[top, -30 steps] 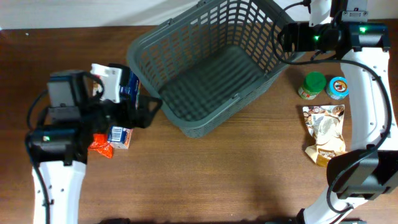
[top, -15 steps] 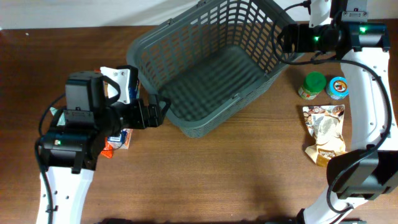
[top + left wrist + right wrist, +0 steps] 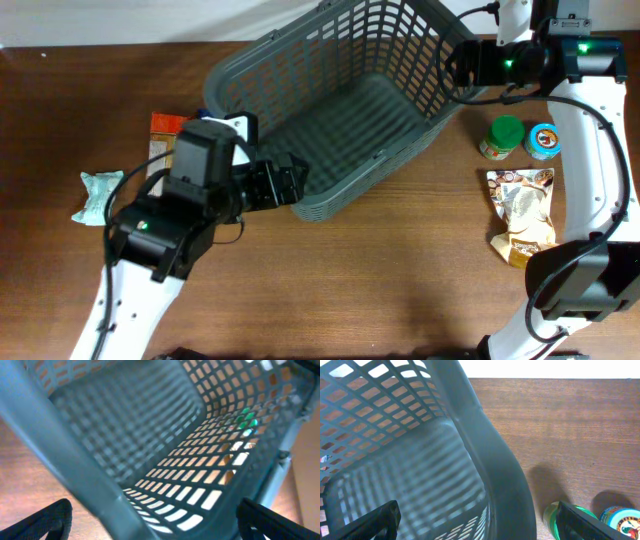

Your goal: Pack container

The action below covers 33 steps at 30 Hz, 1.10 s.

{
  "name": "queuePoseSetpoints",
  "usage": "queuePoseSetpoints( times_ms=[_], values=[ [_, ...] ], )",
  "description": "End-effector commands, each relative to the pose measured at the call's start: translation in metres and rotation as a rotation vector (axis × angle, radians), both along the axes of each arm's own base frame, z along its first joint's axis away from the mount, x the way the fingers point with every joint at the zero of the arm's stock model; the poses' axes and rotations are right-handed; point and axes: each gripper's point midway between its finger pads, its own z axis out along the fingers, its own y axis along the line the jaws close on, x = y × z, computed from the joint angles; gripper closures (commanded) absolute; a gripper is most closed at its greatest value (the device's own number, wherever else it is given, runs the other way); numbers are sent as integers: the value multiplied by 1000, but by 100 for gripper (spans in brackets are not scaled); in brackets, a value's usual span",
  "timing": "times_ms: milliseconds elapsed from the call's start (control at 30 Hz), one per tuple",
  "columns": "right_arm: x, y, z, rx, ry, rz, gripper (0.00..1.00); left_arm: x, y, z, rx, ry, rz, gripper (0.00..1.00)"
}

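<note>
The container is a large dark grey lattice basket [image 3: 340, 130] at the back middle of the table, and it holds nothing. My left gripper [image 3: 292, 181] is open at its front left corner. In the left wrist view the thick rim [image 3: 75, 455] runs between my spread fingers [image 3: 160, 527]. My right gripper [image 3: 455, 65] is open at the basket's right rim. In the right wrist view that rim [image 3: 490, 460] also passes between the two fingertips [image 3: 482, 525]. Neither gripper holds anything.
A green-lidded jar [image 3: 504, 137], a blue-topped can [image 3: 543, 141] and a brown snack bag [image 3: 522, 215] lie right of the basket. An orange box [image 3: 163, 135], a pale green packet [image 3: 95, 195] and a white-blue pack [image 3: 238, 125] lie to its left.
My left arm has swung right from the pile of items to the basket's front left corner, uncovering the orange box and green packet. The right arm has not moved.
</note>
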Motion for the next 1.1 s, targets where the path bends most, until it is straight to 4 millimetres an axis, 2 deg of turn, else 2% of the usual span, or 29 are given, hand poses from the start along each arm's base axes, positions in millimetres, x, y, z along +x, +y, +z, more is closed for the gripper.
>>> queuePoseSetpoints(
  times_ms=[0,200,300,333,567,800,900,1067],
  values=[
    [1,1,7,-3,-14,-6,4,13,2,-10,-2,52,101,4],
    [-1,1,5,-2,-1,-6,5,21,1,-30,28,106,115,8],
    [-3,1,4,-2,8,-7,11,24,3,-36,48,115,127,11],
    [-4,1,3,-1,14,-7,15,26,5,-38,61,114,137,16],
    [-7,2,1,0,30,-7,26,30,14,-38,98,95,175,19],
    [-15,2,-4,2,69,-7,41,37,30,-38,132,77,206,21],
    [-19,2,-6,3,84,-8,51,41,40,-38,148,68,212,26],
    [-24,2,-2,24,96,-37,58,45,51,-37,176,48,204,35]
  ],
)
